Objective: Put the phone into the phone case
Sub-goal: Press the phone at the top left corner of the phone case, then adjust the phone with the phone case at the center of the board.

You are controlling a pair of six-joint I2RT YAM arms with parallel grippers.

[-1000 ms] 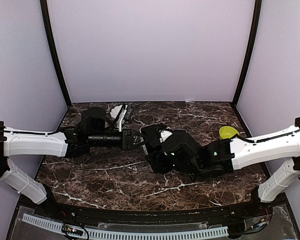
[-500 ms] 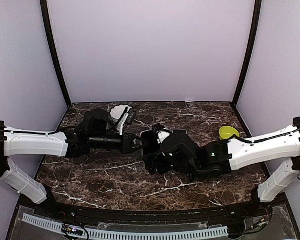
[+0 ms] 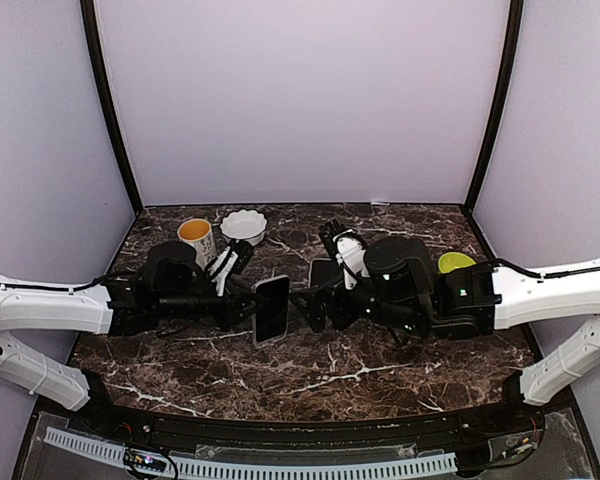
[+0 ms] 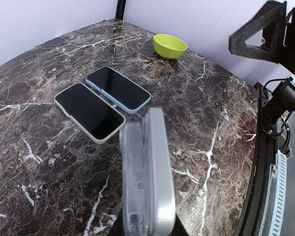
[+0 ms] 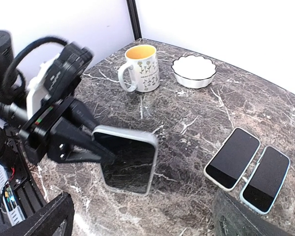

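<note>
Left tool [image 3: 246, 308] is clenched on the phone [image 3: 271, 309], holding it clear of the bench [image 3: 380, 370], nearer than the mug [image 3: 196, 238] and off toward the right arm. The phone's long axis runs roughly upright. A clear case [image 4: 132, 187] sits against it, but full seating cannot be confirmed. Right tool [image 3: 316, 303], released wide, stands just beyond the phone from the mug, high and facing its screen.

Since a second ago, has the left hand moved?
Yes. The left hand, gripping the phone, has drawn back toward the near edge, away from the white bowl; the mug now shows.
</note>
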